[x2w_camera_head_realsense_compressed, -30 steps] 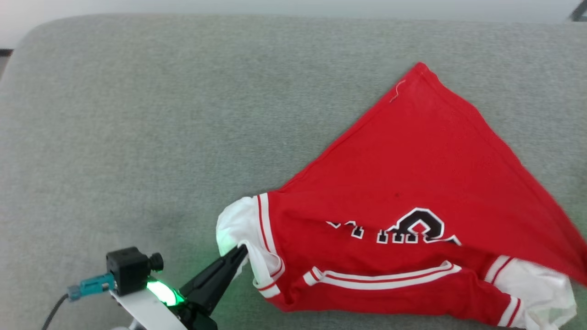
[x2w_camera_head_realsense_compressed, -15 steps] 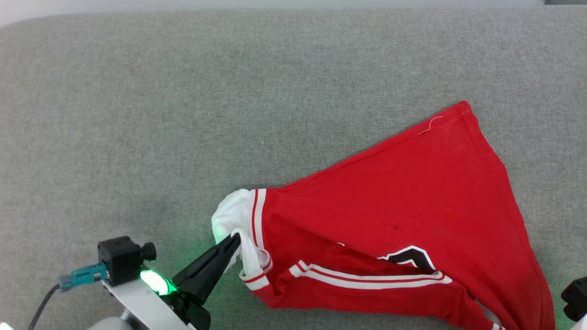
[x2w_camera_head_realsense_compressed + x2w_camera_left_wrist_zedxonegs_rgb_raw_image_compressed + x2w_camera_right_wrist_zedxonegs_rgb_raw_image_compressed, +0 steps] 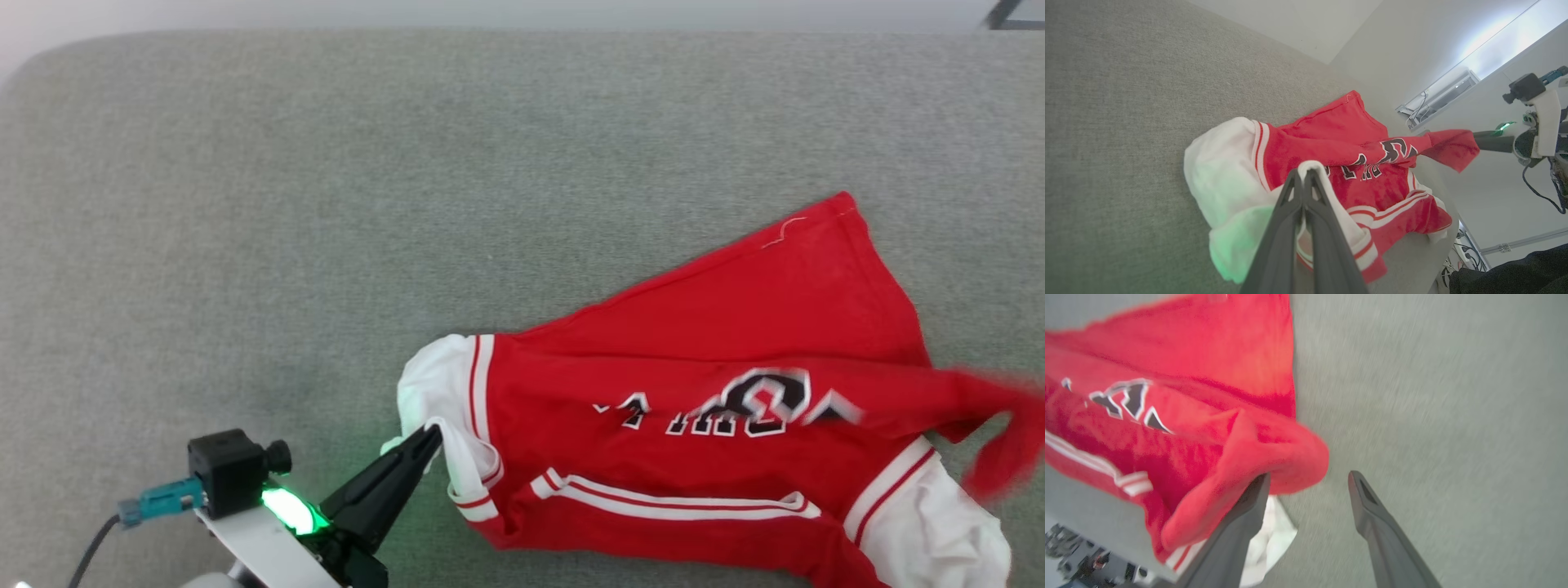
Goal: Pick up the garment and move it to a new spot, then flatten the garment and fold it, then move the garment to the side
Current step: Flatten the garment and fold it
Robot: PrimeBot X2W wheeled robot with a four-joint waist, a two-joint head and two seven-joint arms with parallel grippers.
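The shirt [image 3: 702, 359] lies rumpled on the near right part of the worktop [image 3: 326, 204]. The left end effector [image 3: 429, 437] is clenched on its white sleeve [image 3: 437, 384]. The right end effector [image 3: 1308, 479] is released, with a red fold [image 3: 1257, 457] draped over one finger [image 3: 1241, 522]. That fold could snag and drag the shirt askew.

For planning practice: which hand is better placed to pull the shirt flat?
Probably left: the left hand is shut on the shirt's sleeve; the right hand is open, cloth merely draped.
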